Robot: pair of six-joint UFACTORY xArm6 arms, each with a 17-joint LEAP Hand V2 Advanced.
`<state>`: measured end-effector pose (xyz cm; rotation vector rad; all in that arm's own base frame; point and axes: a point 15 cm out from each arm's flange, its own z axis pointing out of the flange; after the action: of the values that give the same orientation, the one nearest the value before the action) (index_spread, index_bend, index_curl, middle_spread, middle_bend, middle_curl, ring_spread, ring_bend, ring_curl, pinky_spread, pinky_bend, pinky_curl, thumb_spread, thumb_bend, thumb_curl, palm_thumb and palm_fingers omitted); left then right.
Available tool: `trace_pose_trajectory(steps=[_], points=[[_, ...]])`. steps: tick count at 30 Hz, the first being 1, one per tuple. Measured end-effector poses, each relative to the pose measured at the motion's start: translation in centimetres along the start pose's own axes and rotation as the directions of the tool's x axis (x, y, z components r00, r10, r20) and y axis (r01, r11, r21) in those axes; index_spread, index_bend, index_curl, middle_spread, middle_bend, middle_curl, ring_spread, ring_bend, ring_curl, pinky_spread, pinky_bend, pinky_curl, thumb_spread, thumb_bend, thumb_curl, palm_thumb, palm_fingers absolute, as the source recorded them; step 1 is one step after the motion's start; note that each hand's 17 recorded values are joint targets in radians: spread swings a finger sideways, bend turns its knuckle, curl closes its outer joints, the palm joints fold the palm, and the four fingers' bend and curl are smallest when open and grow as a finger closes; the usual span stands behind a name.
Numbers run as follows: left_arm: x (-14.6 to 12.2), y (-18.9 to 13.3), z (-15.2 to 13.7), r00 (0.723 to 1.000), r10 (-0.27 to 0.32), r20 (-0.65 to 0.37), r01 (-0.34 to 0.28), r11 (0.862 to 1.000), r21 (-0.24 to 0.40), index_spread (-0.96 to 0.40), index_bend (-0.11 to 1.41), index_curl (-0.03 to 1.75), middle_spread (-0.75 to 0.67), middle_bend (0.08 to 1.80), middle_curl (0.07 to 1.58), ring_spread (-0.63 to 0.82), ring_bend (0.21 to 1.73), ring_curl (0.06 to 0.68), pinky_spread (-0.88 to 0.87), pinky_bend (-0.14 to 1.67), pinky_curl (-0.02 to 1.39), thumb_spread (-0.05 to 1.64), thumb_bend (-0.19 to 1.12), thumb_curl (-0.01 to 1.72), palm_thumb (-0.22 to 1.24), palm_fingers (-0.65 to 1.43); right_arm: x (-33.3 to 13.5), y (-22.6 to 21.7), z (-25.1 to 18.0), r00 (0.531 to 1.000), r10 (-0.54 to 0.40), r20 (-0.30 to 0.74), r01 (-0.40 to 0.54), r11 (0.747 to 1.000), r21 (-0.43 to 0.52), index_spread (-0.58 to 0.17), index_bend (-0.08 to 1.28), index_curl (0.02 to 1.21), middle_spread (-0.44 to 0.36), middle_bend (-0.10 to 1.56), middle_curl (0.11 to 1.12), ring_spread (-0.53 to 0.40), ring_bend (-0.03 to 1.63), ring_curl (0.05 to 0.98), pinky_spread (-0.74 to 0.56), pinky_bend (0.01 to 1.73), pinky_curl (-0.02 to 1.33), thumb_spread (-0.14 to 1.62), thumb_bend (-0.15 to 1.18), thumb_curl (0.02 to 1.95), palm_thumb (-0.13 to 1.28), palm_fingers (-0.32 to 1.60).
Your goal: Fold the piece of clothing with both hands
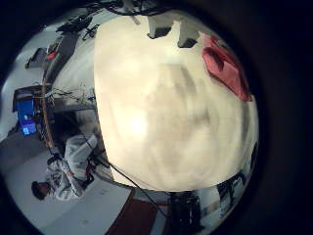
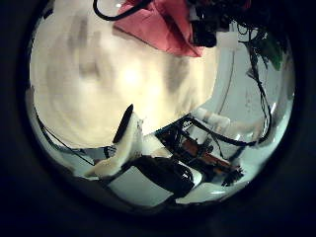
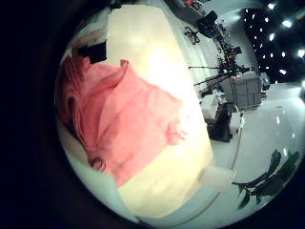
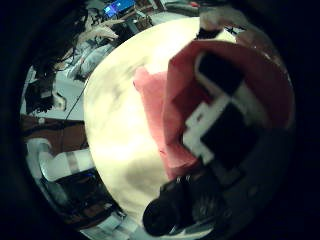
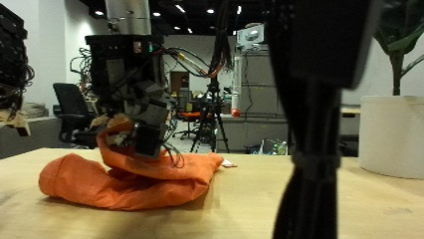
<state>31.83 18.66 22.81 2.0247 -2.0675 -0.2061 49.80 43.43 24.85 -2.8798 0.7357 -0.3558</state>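
An orange-pink garment (image 5: 132,181) lies bunched on the light wooden table (image 5: 338,199). A hand (image 5: 140,118) reaches down onto it and holds one fold lifted above the heap. The right palm views show the garment (image 3: 124,114) close, and the right hand's fingers (image 4: 215,110) curl into the cloth (image 4: 160,115), so this is my right hand. My left hand is high over the table (image 1: 166,127) with nothing in it. From there the garment (image 1: 227,69) is small, at the table's edge (image 2: 168,25). One left finger (image 2: 123,126) shows straight.
A dark arm (image 5: 318,119) stands close in the foreground of the outside view and hides part of the table. A white pot (image 5: 391,134) with a plant stands on the table's right end. Chairs and equipment racks fill the room behind.
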Motion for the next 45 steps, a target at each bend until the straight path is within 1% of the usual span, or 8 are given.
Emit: trace_pose_trajectory(steps=[4, 7, 12, 18, 22, 29, 39, 45], points=[[0.5, -0.3, -0.1, 1.0, 0.012, 0.004, -0.012, 1.0, -0.001, 0.12, 0.16, 0.31, 0.22, 0.19, 0.31, 0.48, 0.46, 0.225, 0.46, 0.3, 0.32, 1.17, -0.01, 0.32, 0.48, 0.01, 1.0, 0.1, -1.6, 0.997, 0.06, 0.056, -0.062, 0.997, 0.035, -0.397, 0.34, 0.51, -0.22, 0.6, 0.56, -0.255, 1.01, 0.463, -0.37, 1.02, 0.54, 1.29, -0.03, 0.54, 0.76, 0.06], [1.2, -0.7, -0.2, 1.0, 0.025, 0.011, -0.025, 1.0, -0.002, 0.12, 0.16, 0.31, 0.22, 0.19, 0.31, 0.48, 0.46, 0.225, 0.46, 0.3, 0.32, 1.17, -0.02, 0.32, 0.49, 0.01, 2.8, 0.2, -4.4, 0.989, 0.114, 0.097, -0.122, 0.989, 0.085, -0.392, 0.32, 0.48, -0.188, 0.53, 0.51, -0.19, 0.92, 0.419, -0.21, 0.95, 0.5, 1.3, -0.02, 0.52, 0.74, 0.0], [3.2, -1.6, -0.7, 0.998, 0.056, 0.025, -0.056, 0.998, -0.002, 0.12, 0.17, 0.31, 0.22, 0.19, 0.31, 0.48, 0.46, 0.224, 0.46, 0.29, 0.32, 1.16, -0.02, 0.33, 0.5, 0.01, 8.7, 3.0, -9.7, 0.969, 0.227, 0.1, -0.239, 0.963, 0.127, -0.396, 0.27, 0.43, -0.137, 0.45, 0.45, -0.057, 0.76, 0.344, 0.1, 0.84, 0.43, 1.31, -0.02, 0.48, 0.72, -0.01], [7.4, -3.1, -2.4, 0.991, 0.124, 0.052, -0.125, 0.992, 0.015, 0.12, 0.17, 0.31, 0.22, 0.19, 0.31, 0.47, 0.46, 0.224, 0.46, 0.29, 0.32, 1.17, -0.02, 0.33, 0.51, 0.01, 15.8, 8.4, -17.0, 0.926, 0.368, 0.082, -0.377, 0.908, 0.182, -0.403, 0.24, 0.4, -0.131, 0.4, 0.41, 0.024, 0.66, 0.293, 0.27, 0.73, 0.36, 1.31, -0.01, 0.46, 0.71, 0.04], [11.7, -4.2, -2.9, 0.978, 0.198, 0.072, -0.2, 0.98, 0.021, 0.12, 0.17, 0.31, 0.23, 0.19, 0.31, 0.47, 0.46, 0.225, 0.46, 0.29, 0.32, 1.17, -0.02, 0.33, 0.51, 0.01, 18.3, 12.1, -20.2, 0.899, 0.433, 0.067, -0.437, 0.878, 0.195, -0.41, 0.24, 0.4, -0.139, 0.36, 0.38, 0.045, 0.61, 0.273, 0.32, 0.67, 0.32, 1.31, -0.01, 0.44, 0.71, 0.08], [17.0, -7.7, -1.5, 0.953, 0.278, 0.117, -0.281, 0.96, 0.01, 0.12, 0.18, 0.32, 0.26, 0.17, 0.3, 0.49, 0.45, 0.221, 0.47, 0.29, 0.32, 1.2, -0.02, 0.31, 0.47, -0.01, 19.0, 18.4, -18.8, 0.857, 0.509, 0.08, -0.514, 0.855, 0.074, -0.409, 0.22, 0.39, -0.141, 0.33, 0.36, 0.079, 0.49, 0.239, 0.33, 0.53, 0.28, 1.33, -0.01, 0.42, 0.69, 0.1], [18.2, -10.7, 5.3, 0.951, 0.289, 0.107, -0.276, 0.954, -0.118, 0.13, 0.17, 0.33, 0.28, 0.17, 0.26, 0.5, 0.43, 0.218, 0.49, 0.28, 0.32, 1.23, -0.02, 0.3, 0.44, -0.03, 18.7, 24.3, -16.2, 0.815, 0.573, 0.088, -0.572, 0.82, -0.035, -0.406, 0.18, 0.36, -0.141, 0.27, 0.34, 0.108, 0.38, 0.219, 0.32, 0.42, 0.25, 1.33, -0.01, 0.4, 0.66, 0.13], [17.9, -12.0, 6.7, 0.952, 0.275, 0.136, -0.25, 0.953, -0.173, 0.13, 0.17, 0.32, 0.27, 0.18, 0.27, 0.51, 0.43, 0.217, 0.49, 0.27, 0.32, 1.24, -0.02, 0.29, 0.42, -0.03, 18.8, 25.3, -16.1, 0.809, 0.582, 0.084, -0.581, 0.813, -0.043, -0.407, 0.17, 0.35, -0.141, 0.25, 0.34, 0.111, 0.35, 0.219, 0.3, 0.38, 0.25, 1.33, -0.01, 0.39, 0.66, 0.15]])
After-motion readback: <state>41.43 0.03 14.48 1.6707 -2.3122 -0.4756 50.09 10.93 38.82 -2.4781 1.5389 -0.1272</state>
